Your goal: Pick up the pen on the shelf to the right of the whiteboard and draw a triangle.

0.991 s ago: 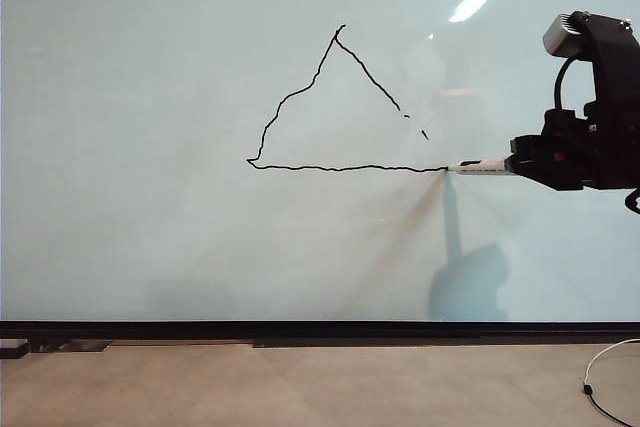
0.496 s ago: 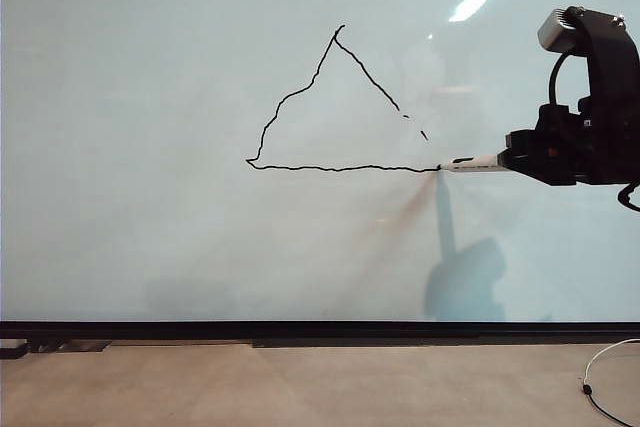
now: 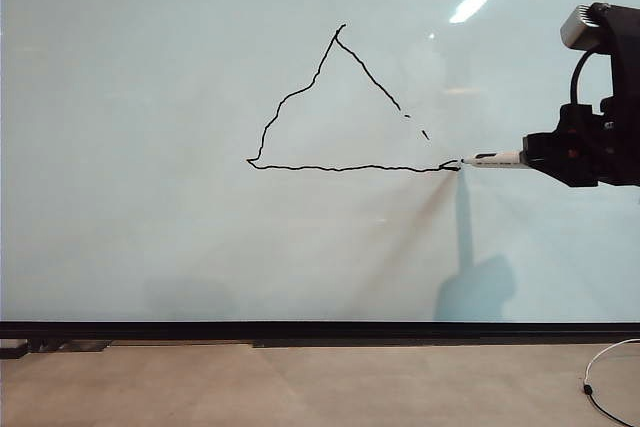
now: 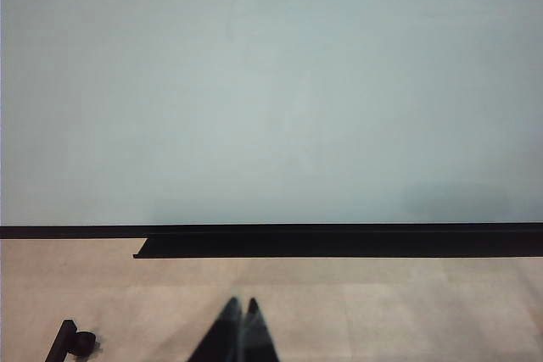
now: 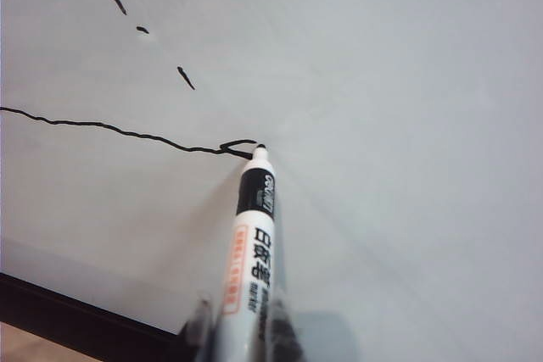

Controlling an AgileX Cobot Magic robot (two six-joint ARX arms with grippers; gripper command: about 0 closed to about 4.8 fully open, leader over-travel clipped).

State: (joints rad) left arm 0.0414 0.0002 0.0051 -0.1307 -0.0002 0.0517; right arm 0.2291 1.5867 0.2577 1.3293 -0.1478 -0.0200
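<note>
The whiteboard [image 3: 200,247] fills the exterior view. On it is the black triangle [image 3: 330,107]; its right side is broken into short dashes. My right gripper [image 3: 535,155], at the right of that view, is shut on the pen [image 3: 494,159], a white marker lying level with its dark tip at the triangle's lower right corner. In the right wrist view the pen [image 5: 250,252] sits between the fingers [image 5: 198,328] of the right gripper [image 5: 242,328], tip at a small hook ending the triangle's [image 5: 110,129] base line. My left gripper [image 4: 242,304] is shut and empty, low before the whiteboard [image 4: 271,82].
A thin black rail [image 3: 320,329] runs along the board's bottom edge, with a black ledge [image 4: 339,245] under it. A beige table top lies below. A thin cable [image 3: 605,387] lies at the lower right. A small dark object [image 4: 72,341] sits on the table top near the left gripper.
My right gripper moved slightly left, then back right and a touch up with the pen. A small hook of fresh line appeared at the triangle's lower right corner. The left arm kept still.
</note>
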